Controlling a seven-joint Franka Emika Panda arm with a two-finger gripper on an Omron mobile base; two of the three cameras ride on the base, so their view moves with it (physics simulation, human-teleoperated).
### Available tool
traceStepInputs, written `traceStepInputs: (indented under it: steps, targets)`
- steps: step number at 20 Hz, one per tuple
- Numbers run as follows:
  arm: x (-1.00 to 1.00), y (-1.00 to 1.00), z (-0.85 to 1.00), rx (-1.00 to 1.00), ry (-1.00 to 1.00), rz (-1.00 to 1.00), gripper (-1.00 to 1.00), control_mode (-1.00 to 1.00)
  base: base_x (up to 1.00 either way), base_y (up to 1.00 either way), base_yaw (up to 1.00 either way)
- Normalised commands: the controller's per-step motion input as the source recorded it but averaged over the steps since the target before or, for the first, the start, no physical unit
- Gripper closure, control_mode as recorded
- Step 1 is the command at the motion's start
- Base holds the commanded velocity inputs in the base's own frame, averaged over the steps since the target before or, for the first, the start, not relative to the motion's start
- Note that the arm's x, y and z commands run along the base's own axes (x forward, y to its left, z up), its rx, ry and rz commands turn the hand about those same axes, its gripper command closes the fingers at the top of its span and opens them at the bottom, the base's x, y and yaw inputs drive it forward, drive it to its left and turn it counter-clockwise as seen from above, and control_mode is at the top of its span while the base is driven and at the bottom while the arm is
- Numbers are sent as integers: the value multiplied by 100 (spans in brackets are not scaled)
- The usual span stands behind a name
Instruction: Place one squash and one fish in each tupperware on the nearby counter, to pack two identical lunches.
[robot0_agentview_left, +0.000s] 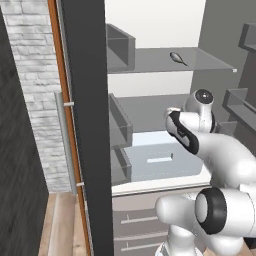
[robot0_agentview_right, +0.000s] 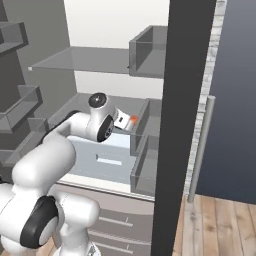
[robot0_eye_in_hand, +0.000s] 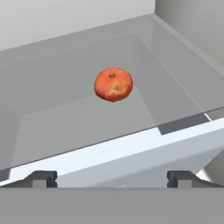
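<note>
The arm is reaching into an open fridge, and the landmark here is the middle glass shelf (robot0_eye_in_hand: 65, 100), a smooth, grey, translucent pane with a pale front lip. Sitting on that shelf, well back from the lip and a little toward its right side in the hand view, is one squash (robot0_eye_in_hand: 113, 84): a small, round, orange-red ball, slightly flattened, with a tiny stem dimple on top and a paler blotch on its front. From the right base camera the same squash (robot0_agentview_right: 133, 119) peeps out as an orange speck just past the wrist. The gripper (robot0_eye_in_hand: 113, 177) hangs in front of the shelf's lip, jaws spread wide apart with nothing between them, and the two dark fingertips (robot0_eye_in_hand: 41, 178) frame the lip from below; the squash lies beyond them, not touched. Above the middle shelf, on the upper glass shelf (robot0_agentview_left: 200, 62), lies a small dark grey fish (robot0_agentview_left: 178, 58) with its tail pointing toward the front. Below the middle shelf sits a pale blue-white drawer (robot0_agentview_left: 160, 160) with a slot handle. To the shelf's side, boxy grey door bins (robot0_agentview_right: 147, 50) crowd in, and the tall dark fridge door edge (robot0_agentview_right: 182, 125) blocks much of the right base view.
</note>
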Motion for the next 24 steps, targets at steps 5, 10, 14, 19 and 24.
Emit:
traceStepInputs:
  steps: [5, 10, 14, 19, 24]
  targets:
    - [31, -17, -5, 0, 0, 0, -100, -100, 0, 0, 0]
    - [30, -13, -1, 0, 0, 0, -100, -100, 0, 0, 0]
    - [32, -8, 0, 0, 0, 0, -100, -100, 0, 0, 0]
    - [30, -10, -3, 0, 0, 0, -100, -100, 0, 0, 0]
    - [29, -7, -13, 0, 0, 0, -100, -100, 0, 0, 0]
